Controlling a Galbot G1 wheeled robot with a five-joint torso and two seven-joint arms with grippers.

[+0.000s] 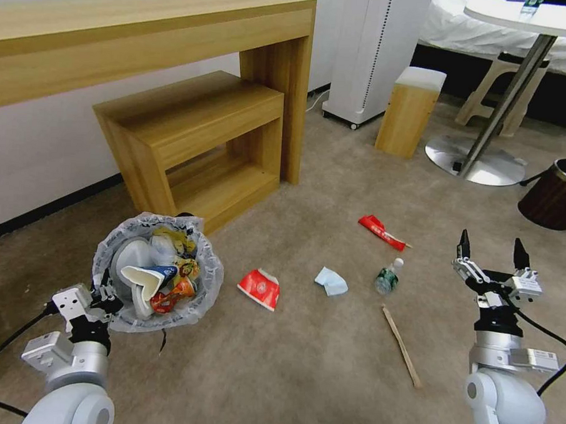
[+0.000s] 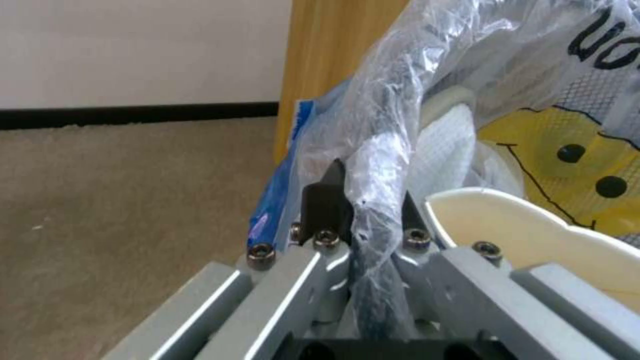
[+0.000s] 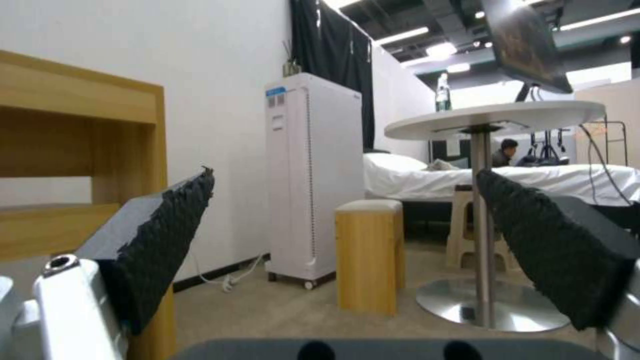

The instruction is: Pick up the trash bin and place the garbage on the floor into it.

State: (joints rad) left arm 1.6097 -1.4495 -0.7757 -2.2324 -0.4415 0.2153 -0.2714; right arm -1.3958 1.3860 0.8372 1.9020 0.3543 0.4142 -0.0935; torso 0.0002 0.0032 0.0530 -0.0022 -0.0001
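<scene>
Left claw (image 2: 367,210) clenched on trash bin (image 1: 157,270) rim. Right claw (image 1: 492,252) released, raised right of green-labelled bottle (image 1: 388,276) on carpet (image 1: 314,363).

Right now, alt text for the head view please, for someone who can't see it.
The left gripper holds the bag-lined trash bin, part-filled with litter, by its rim above the beige carpet. On the carpet lie a red paper box, pale-blue scrap, bottle, red wrapper and wooden stick; the right gripper hangs open nearby.
</scene>
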